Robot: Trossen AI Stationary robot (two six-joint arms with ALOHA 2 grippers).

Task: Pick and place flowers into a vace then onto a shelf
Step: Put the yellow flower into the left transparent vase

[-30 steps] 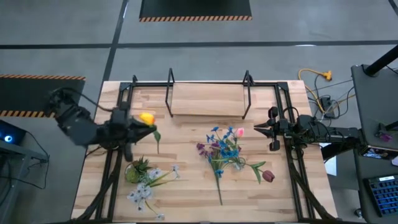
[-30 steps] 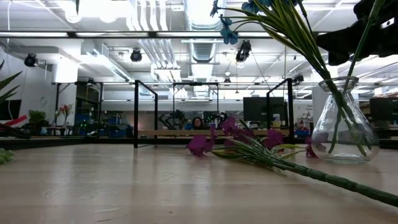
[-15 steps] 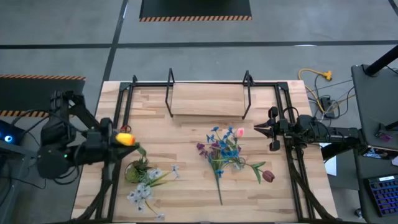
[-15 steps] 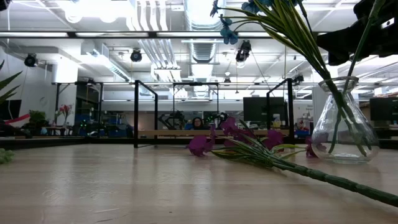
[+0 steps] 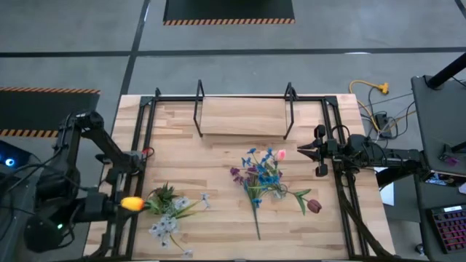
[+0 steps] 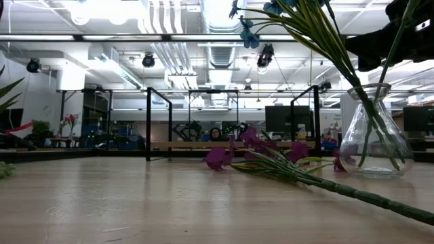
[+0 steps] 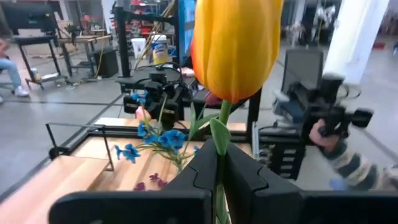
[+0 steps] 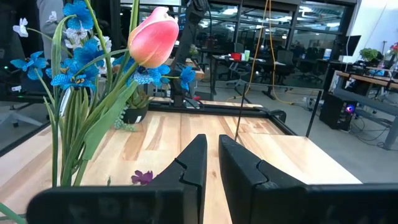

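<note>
My left gripper (image 5: 116,205) hovers over the table's near left edge, shut on a yellow tulip (image 5: 132,204), whose head (image 7: 233,43) stands out past the fingertips. The clear vace (image 5: 268,183) (image 6: 373,135) stands mid-table and holds blue flowers (image 8: 74,68) and a pink tulip (image 8: 152,36). A purple flower (image 6: 271,161) lies flat on the table beside it, and a dark red tulip leans out of the vace to the right. White flowers (image 5: 167,222) lie near the left front. The shelf (image 5: 244,116) stands at the far middle. My right gripper (image 5: 302,152) waits shut at the right, holding nothing. My left gripper pinches the tulip's green stem (image 7: 219,171) between its two fingers, a short way below the head. The fingers lie about level and point toward the table's right. The tulip is lifted clear of the table, its head sticking out beyond the fingertips.
A squat green potted plant (image 5: 162,196) stands just right of the left gripper. Black metal rails (image 5: 145,138) run along both sides of the table. Bare wood lies between the plant and the vace. People show in the room beyond the table.
My left gripper has swung from beside the shelf's left end toward the table's near left edge, sinking a little and rolling. It has stayed shut on the yellow tulip, which went along with it, clear of the table.
</note>
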